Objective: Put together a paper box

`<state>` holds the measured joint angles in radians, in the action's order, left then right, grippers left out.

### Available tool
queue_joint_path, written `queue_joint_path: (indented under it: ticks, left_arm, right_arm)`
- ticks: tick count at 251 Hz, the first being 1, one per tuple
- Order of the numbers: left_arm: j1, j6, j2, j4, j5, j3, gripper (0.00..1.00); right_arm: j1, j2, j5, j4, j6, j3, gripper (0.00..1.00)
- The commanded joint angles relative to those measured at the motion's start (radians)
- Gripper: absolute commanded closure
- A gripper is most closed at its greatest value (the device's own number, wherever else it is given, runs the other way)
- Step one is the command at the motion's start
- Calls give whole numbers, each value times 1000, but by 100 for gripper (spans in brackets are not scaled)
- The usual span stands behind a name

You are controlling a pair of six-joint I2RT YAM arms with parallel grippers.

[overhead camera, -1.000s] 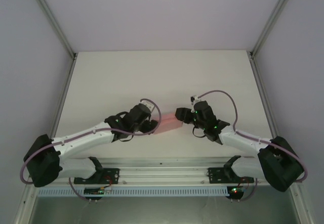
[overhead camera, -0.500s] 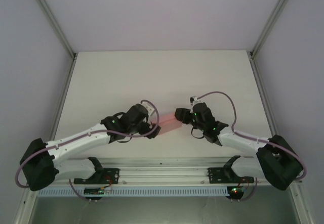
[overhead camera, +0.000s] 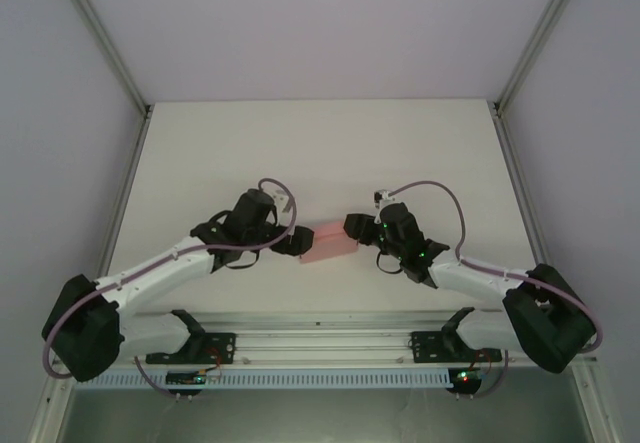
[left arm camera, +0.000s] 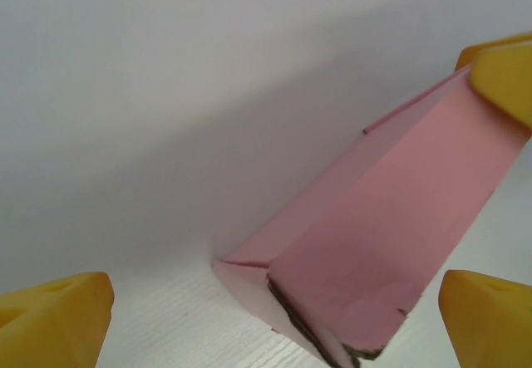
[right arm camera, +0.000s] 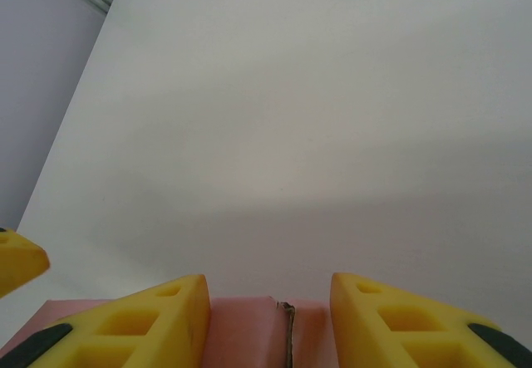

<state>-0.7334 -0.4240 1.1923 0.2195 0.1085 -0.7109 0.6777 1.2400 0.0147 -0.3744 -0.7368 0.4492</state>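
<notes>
A white table (overhead camera: 320,153) takes up most of the top view, with pale walls (overhead camera: 320,23) around it and a metal rail (overhead camera: 320,338) along its near edge. The left arm (overhead camera: 150,268) and the right arm (overhead camera: 480,278) reach in from the two near corners and meet near the middle of the table, closer to the near edge.

The paper box (overhead camera: 328,244) is held up between them above the table. It is a small, flat, salmon-pink rectangle with its long side running from one gripper to the other.

The left gripper (overhead camera: 292,243) sits at the left end of the box. In the left wrist view its jaws stand wide apart, one yellow fingertip (left arm camera: 54,318) low on the left and the other low on the right. The near end of the box (left arm camera: 391,243) lies in the gap between them, touching neither, so this gripper holds nothing. That end of the box has a dark, smudged edge (left arm camera: 332,347).

The right gripper (overhead camera: 352,228) is at the other end of the box. In the right wrist view its jaws are partly closed, and the pink card (right arm camera: 249,331) fills the gap from one yellow finger (right arm camera: 133,326) to the other, so it grips that end. A thin dark seam (right arm camera: 288,335) runs down the card between the fingers
</notes>
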Motion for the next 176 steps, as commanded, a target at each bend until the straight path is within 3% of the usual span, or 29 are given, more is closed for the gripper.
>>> queue_joint_path:
  ticks: [1, 38, 87, 118, 142, 176]
  left_arm:
    - [24, -42, 13, -38, -12, 39, 0]
    - [103, -122, 38, -133, 116, 116, 25]
    - [111, -194, 52, -289, 254, 218, 40]
    - [123, -251, 87, -342, 318, 249, 73]
    - [128, -284, 105, -362, 349, 262, 91]
    - [133, -332, 124, -431, 407, 288, 98]
  right_arm:
    - [7, 43, 23, 191, 31, -54, 56]
    - [0, 49, 21, 206, 33, -55, 56]
    - [-2, 56, 14, 200, 29, -63, 57]
    - [-4, 69, 25, 195, 36, -60, 57]
    - [-6, 83, 26, 194, 35, -61, 58]
    - [-7, 103, 33, 174, 41, -70, 60]
